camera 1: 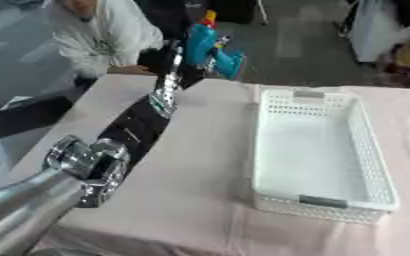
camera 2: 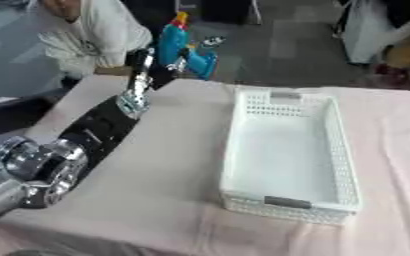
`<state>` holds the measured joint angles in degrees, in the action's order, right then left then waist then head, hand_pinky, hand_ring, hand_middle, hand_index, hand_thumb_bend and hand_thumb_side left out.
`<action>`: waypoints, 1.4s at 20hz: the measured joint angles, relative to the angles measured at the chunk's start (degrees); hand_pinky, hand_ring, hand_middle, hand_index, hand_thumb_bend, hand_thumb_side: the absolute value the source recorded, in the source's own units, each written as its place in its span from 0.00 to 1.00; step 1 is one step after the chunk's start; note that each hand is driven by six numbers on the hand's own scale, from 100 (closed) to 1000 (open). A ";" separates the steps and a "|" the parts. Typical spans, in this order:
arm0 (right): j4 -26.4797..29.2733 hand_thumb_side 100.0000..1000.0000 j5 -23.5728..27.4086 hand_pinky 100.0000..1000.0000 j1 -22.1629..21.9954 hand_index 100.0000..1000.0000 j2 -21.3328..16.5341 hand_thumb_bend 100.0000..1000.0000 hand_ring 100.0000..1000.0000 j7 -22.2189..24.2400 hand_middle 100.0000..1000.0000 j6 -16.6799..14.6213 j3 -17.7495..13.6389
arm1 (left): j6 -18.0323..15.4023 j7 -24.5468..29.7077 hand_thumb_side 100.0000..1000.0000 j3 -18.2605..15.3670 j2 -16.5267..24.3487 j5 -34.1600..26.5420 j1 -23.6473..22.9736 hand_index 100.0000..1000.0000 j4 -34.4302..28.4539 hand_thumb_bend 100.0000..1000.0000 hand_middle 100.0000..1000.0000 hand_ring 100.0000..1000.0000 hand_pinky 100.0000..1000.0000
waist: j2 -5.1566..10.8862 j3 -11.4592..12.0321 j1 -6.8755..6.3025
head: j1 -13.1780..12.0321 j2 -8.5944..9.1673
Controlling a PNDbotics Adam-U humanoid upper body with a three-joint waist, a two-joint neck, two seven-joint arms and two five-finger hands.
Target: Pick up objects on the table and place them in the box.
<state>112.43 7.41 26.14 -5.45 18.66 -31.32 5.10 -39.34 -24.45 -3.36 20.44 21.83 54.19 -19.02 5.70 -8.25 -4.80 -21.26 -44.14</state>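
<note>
Left hand (camera 1: 184,62), at the end of the arm stretched toward the table's far edge, is clenched around a blue toy gun (camera 1: 210,49) with a red-and-yellow top, holding it upright and off the table (camera 1: 182,200). To the hand's right and nearer the robot sits the white perforated box (camera 1: 366,145), nothing visible inside it, well apart from the toy. Pink cloth covers the table under the arm. Right hand appears in neither view.

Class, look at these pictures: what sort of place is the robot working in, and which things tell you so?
Probably an indoor lab or demo room: a cloth-covered table bearing a white basket, a bare grey floor beyond, and the left hand holding a blue toy.
</note>
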 measured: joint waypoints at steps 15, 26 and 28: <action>0.09 1.00 0.41 0.52 0.06 0.73 0.60 0.00 0.51 0.32 0.71 0.62 0.40 | -4.15 10.93 0.57 2.83 -5.92 -5.96 1.48 0.24 -3.31 0.00 0.08 0.02 0.00 | -0.36 -1.73 -0.24 | -0.22 0.00; 0.79 1.00 1.11 0.52 0.52 0.73 1.57 0.00 0.51 0.79 0.70 1.26 1.08 | -6.76 19.06 0.57 5.49 -8.97 -7.45 4.03 0.27 -4.40 0.00 0.11 0.06 0.00 | -0.66 -2.76 -0.58 | -0.61 0.00; 0.80 1.00 1.23 0.52 0.52 0.73 1.57 0.00 0.51 0.88 0.70 1.34 1.09 | -7.20 21.04 0.57 6.00 -9.39 -7.46 4.04 0.29 -4.40 0.00 0.15 0.10 0.00 | -0.69 -2.88 -0.65 | -0.78 0.00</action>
<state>113.23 8.64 26.66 -3.89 19.54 -29.98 6.19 -46.54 -3.41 2.64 11.05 14.37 58.23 -23.42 5.01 -11.13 -5.45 -22.04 -44.14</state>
